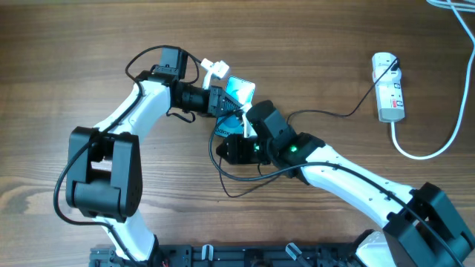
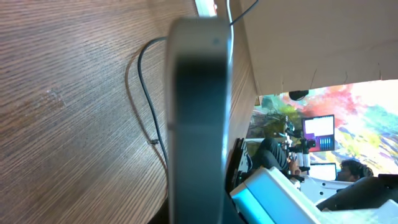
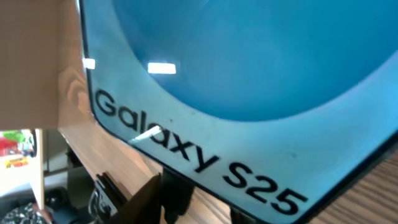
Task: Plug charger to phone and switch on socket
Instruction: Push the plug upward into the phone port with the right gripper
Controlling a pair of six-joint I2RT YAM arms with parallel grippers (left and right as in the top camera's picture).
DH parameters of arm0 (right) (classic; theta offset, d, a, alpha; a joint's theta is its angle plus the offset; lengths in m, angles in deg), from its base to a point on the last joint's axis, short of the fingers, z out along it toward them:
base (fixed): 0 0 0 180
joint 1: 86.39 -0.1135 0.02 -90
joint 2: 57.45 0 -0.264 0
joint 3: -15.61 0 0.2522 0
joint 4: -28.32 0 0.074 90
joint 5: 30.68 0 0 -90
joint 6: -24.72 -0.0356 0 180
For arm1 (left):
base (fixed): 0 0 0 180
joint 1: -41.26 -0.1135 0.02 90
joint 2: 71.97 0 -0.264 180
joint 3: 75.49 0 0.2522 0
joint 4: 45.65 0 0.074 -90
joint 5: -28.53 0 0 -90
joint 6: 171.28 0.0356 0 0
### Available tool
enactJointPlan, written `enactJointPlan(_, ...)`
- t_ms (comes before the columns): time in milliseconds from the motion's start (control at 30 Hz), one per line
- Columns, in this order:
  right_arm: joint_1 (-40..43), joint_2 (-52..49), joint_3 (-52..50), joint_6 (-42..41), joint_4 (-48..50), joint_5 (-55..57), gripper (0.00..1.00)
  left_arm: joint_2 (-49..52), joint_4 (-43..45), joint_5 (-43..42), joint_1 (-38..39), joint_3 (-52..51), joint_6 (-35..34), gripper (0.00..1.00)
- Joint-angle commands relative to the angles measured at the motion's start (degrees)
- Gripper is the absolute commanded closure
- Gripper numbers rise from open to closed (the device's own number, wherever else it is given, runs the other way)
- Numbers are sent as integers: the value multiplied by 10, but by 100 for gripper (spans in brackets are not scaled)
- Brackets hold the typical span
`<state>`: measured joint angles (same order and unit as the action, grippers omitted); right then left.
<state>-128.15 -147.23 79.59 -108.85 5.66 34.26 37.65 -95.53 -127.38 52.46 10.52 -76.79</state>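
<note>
Wood-grain table (image 1: 74, 44) shows beneath a lifted, tilted phone (image 1: 240, 90), pinched by the left fingers (image 1: 217, 100), which are fully shut on it. Its long axis runs toward the right fingers (image 1: 246, 124), with the "Galaxy S25" end nearest them. Whether those, about a third open, hold the black charger (image 1: 349, 113), I cannot tell. Pushed in skewed, the charger could jam or shove the phone out of the pinch.

Showing white tubular link shells (image 1: 137, 104) on both arms, joining at bulky black rounded joint housings (image 1: 104, 174). Carrying thin black cables (image 1: 138, 56) looping outside the joints. Glowing with a small green indicator light (image 1: 294, 149) on the right arm's black wrist housing (image 1: 276, 133). Sitting on a black slotted base rail (image 1: 223, 258).
</note>
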Motion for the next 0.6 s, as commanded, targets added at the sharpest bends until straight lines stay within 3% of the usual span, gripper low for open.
enactJointPlan(0, -9, 3, 0, -16, 21, 9, 66, -1, 7, -19, 2, 1, 13, 96)
enactJointPlan(267, -15, 3, 0, -36, 24, 45, 73, -1, 8, -17, 2, 1, 13, 96)
enactJointPlan(467, -15, 3, 0, -46, 29, 59, 96, -1, 8, -17, 2, 1, 13, 96)
enactJointPlan(567, -13, 3, 0, -48, 41, 63, 96, -1, 7, -15, 2, 1, 13, 96)
